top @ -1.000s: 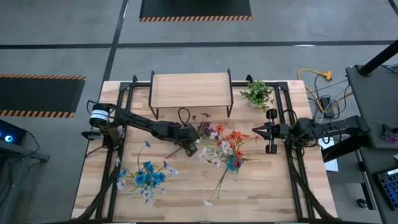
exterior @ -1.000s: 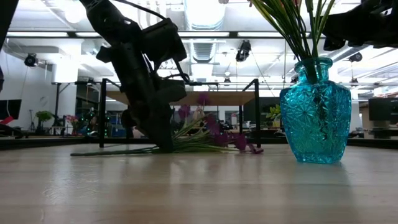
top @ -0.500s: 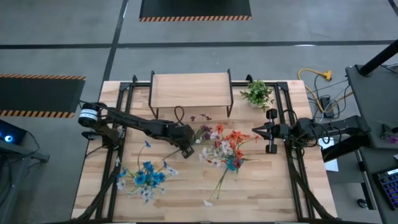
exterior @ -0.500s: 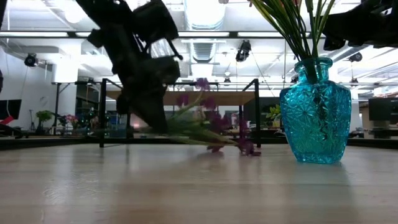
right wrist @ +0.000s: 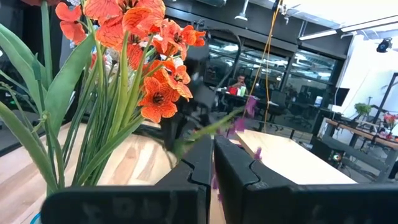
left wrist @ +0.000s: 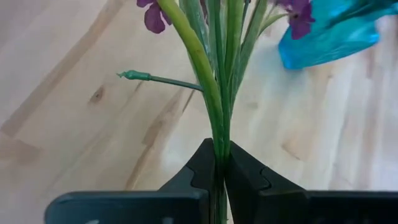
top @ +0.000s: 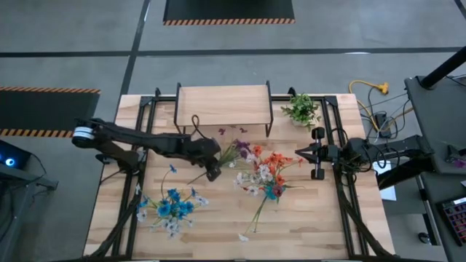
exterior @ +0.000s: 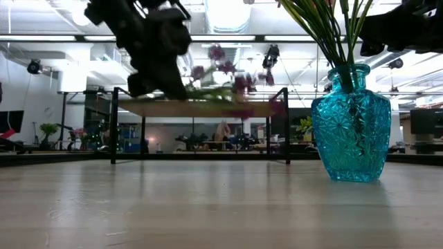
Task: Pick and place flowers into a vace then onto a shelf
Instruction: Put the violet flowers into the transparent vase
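Note:
My left gripper (top: pixel 213 169) is shut on a bunch of purple flowers (top: pixel 237 149), which hangs in the air in the low view (exterior: pixel 225 72), in front of the shelf (top: pixel 223 106). The blue glass vase (exterior: pixel 349 124) stands to its right with orange-red and white flowers (top: pixel 271 166) in it. A blue and white bunch (top: pixel 171 207) lies on the near left of the table. Long stems lean out of the vase toward the near side. My right gripper (top: pixel 298 154) is shut and waits level beside the vase's blooms (right wrist: pixel 149 62). My left gripper pinches several green stems (left wrist: pixel 219 134) of the purple bunch between its two fingers (left wrist: pixel 245 174), low on the stems and away from the blooms. The fingers come from above, slanting, and lie across the stems. The bunch is lifted clear, roughly level, blooms toward the vase.
A bushy green plant (top: pixel 301 109) stands at the far right of the table, beside the shelf. Black frame rails (top: pixel 341 189) run along both sides of the table. Bare wood (top: pixel 218 218) lies between the blue bunch and the vase.
My left gripper has risen from the table and drawn a little toward the table's left, staying shut on the stems. The purple bunch, which lay on the table a second ago, is now lifted clear to about shelf-top height.

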Available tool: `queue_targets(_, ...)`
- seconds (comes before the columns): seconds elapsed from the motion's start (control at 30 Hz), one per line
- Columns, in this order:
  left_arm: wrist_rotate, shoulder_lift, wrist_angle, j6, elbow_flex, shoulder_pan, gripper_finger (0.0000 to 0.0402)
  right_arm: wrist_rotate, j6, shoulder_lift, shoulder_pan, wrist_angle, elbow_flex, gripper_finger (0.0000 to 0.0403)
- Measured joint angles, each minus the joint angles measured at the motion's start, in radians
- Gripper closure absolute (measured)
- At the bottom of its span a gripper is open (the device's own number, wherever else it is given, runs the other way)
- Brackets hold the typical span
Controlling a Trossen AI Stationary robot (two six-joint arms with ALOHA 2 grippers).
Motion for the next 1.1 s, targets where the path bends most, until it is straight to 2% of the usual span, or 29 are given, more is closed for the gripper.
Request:
queue_targets(0.2, -0.002, -0.121, -0.027, 0.006, 0.001, -0.002, 0.0396, 0.0, -0.002, 0.0, 0.0, 0.0, 0.0, 0.0394)
queue_targets(0.8, -0.09, -0.474, -0.021, 0.213, 0.0, -0.002, 0.0396, 0.0, 0.0, 0.0, 0.0, 0.0, 0.0, 0.0394)
queue_targets(1.1, -0.114, -0.637, -0.004, 0.338, -0.006, -0.087, 0.0396, 0.0, 0.0, 0.0, 0.0, 0.0, 0.0, 0.0394)
